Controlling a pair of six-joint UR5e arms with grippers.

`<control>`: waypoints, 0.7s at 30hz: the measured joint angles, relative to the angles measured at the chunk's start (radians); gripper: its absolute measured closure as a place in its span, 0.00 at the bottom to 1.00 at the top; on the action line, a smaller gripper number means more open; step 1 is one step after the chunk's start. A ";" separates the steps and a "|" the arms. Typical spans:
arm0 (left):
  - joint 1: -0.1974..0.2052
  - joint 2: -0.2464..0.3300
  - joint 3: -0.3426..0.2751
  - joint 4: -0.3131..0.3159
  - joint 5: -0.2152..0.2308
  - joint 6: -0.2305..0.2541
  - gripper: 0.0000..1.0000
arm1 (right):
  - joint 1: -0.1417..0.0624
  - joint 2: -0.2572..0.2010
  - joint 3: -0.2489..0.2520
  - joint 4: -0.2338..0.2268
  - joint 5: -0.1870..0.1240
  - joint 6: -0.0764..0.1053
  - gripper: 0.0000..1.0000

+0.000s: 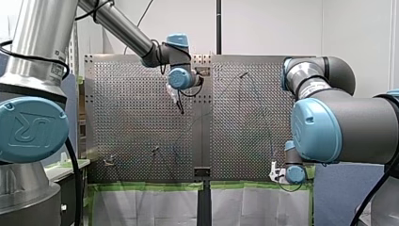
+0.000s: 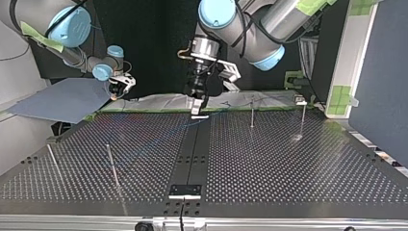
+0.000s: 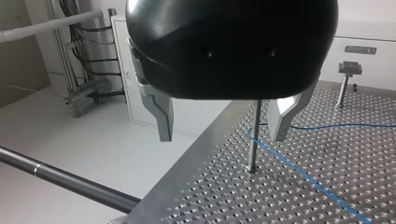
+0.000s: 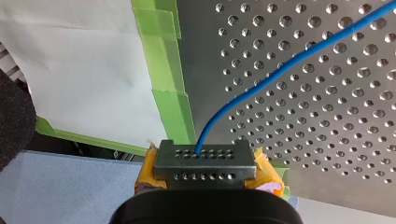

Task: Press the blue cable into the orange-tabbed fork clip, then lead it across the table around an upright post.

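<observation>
The blue cable (image 4: 280, 70) comes out from between the yellow pads of my right gripper (image 4: 204, 153), which is shut on it at the table's taped edge. The cable runs off across the perforated plate. My left gripper (image 3: 222, 137) hangs open over the table's rim, its metal fingers (image 3: 161, 114) empty. A thin upright post (image 3: 253, 140) stands between them, nearer one finger, with the cable (image 3: 299, 170) bent around its shaft. In the front view my left gripper (image 1: 180, 104) is at the table's far middle and my right gripper (image 1: 274, 172) at its near right edge. A small clip on a stem (image 3: 349, 70) stands beyond the left gripper.
In the top view several thin upright posts rise from the plate (image 2: 288, 163), two at its left (image 2: 111, 163) and two at its right (image 2: 252, 113). A dark seam strip (image 2: 190, 154) runs down the middle. Green tape (image 4: 170, 70) and white sheeting line the table's edge by the right gripper.
</observation>
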 joint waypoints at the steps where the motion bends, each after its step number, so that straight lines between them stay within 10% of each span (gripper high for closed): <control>1: 0.000 -0.001 -0.009 0.009 0.000 0.000 0.00 | 0.000 0.000 0.000 0.000 0.000 0.000 1.00; 21: -0.009 -0.121 -0.205 0.205 0.031 0.045 0.00 | 0.002 0.000 0.000 0.001 -0.001 -0.002 1.00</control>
